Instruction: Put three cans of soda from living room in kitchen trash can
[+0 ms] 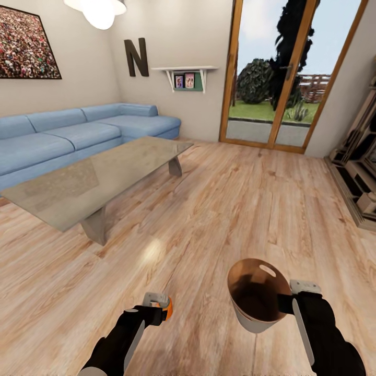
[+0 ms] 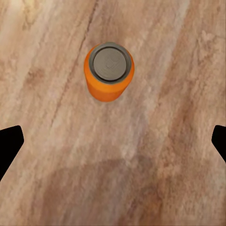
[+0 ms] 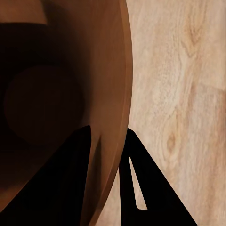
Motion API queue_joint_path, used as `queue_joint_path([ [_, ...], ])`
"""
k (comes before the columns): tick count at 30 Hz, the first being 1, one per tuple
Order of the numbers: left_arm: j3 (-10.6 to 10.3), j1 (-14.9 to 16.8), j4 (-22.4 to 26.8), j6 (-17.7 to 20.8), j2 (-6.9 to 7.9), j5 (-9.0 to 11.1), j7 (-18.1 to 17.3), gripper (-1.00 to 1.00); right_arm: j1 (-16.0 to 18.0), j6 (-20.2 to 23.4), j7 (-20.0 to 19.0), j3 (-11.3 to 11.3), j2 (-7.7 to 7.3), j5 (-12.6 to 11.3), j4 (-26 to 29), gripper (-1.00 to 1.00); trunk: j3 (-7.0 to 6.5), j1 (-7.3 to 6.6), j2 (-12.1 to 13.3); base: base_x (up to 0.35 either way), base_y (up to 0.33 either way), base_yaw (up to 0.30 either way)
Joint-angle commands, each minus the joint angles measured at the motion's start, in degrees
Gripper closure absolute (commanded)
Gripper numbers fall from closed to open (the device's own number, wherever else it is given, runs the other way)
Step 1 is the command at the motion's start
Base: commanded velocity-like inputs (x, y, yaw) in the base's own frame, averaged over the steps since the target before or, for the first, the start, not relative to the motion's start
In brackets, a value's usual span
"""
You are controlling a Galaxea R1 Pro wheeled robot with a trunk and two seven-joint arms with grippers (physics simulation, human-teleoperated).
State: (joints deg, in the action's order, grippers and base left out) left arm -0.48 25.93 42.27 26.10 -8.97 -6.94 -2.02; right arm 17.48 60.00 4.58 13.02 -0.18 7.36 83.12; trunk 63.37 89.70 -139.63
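Observation:
An orange can of soda (image 2: pixel 108 73) stands upright on the wood floor, its grey top facing the left wrist camera. My left gripper (image 2: pixel 115 141) hangs above it, open wide, and the can sits ahead of the fingertips, not between them. In the head view the same can (image 1: pixel 167 309) peeks out beside my left gripper (image 1: pixel 156 304) at the lower middle. My right gripper (image 1: pixel 286 303) is shut on the rim of the trash can (image 1: pixel 245 319), which is held off the floor and tilted. One finger is inside the copper-brown wall (image 3: pixel 94 70) and the other outside it.
A low glass table (image 1: pixel 99 177) stands ahead on the left with the blue corner sofa (image 1: pixel 78 130) behind it. Wood-framed glass doors (image 1: pixel 282 78) are at the far wall. A stepped shelf unit (image 1: pixel 360 172) lines the right edge. Open plank floor (image 1: pixel 219 219) lies between.

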Motion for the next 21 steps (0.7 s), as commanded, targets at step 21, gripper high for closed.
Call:
queue_joint_path([
  [21,0.0,0.0,-0.1,0.0,0.07,-0.1,-3.1,-1.0,0.0,0.0,-0.1,0.0,0.18,-0.4,0.9,1.0,1.05,-0.01,0.0,0.1,0.0,0.0],
])
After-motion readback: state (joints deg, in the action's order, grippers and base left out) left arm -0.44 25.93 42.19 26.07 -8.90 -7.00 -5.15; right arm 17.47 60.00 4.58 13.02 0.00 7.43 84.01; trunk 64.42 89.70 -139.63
